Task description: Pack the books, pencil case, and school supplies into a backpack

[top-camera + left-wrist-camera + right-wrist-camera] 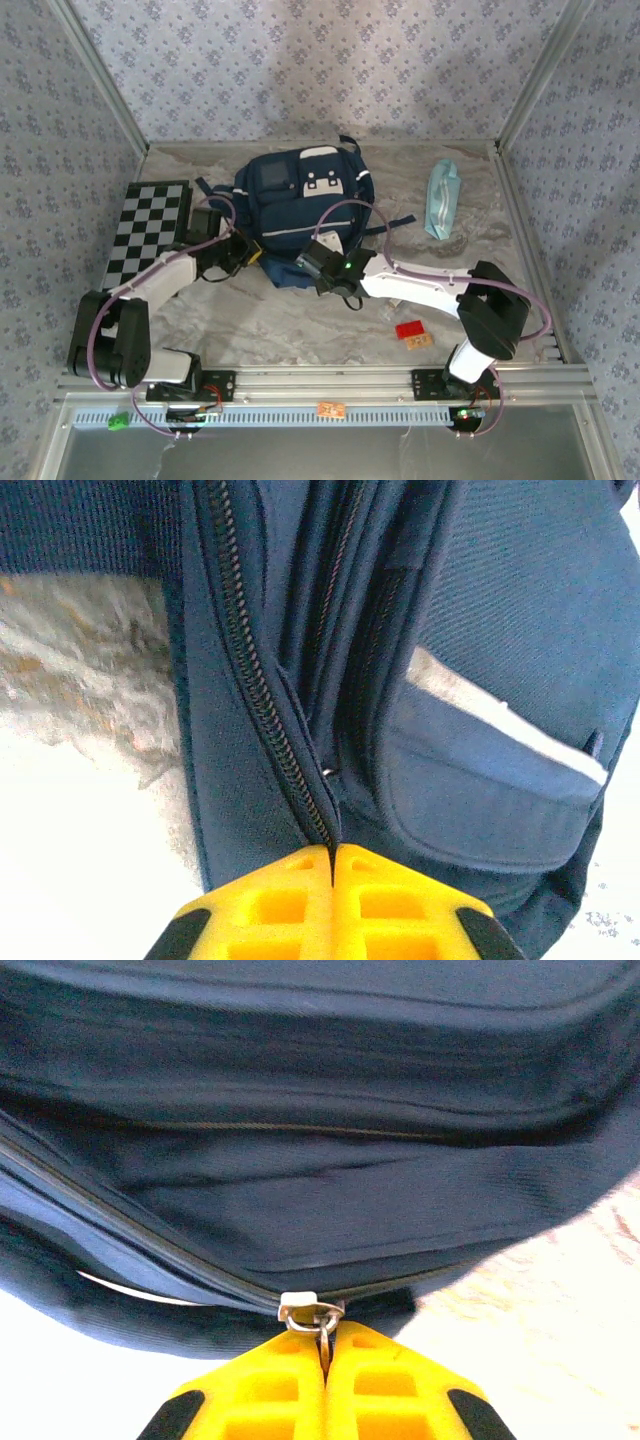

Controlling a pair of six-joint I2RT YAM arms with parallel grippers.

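The navy backpack (300, 195) lies flat in the middle of the table, its white patches toward the back. My left gripper (252, 256) is at its near left edge, yellow fingers (270, 900) shut on a fold of backpack fabric beside a zipper track (262, 695). My right gripper (308, 260) is at the near edge, shut on the metal zipper pull (322, 1328) of the silver slider (300, 1307). The pale teal pencil case (441, 198) lies apart to the right. Books and school supplies are out of view.
A black-and-white checkered board (150, 228) lies left of the backpack under the left arm. A small red block (408, 329) and a small orange piece (421, 341) sit on the table near the right arm. Metal frame rails bound the table.
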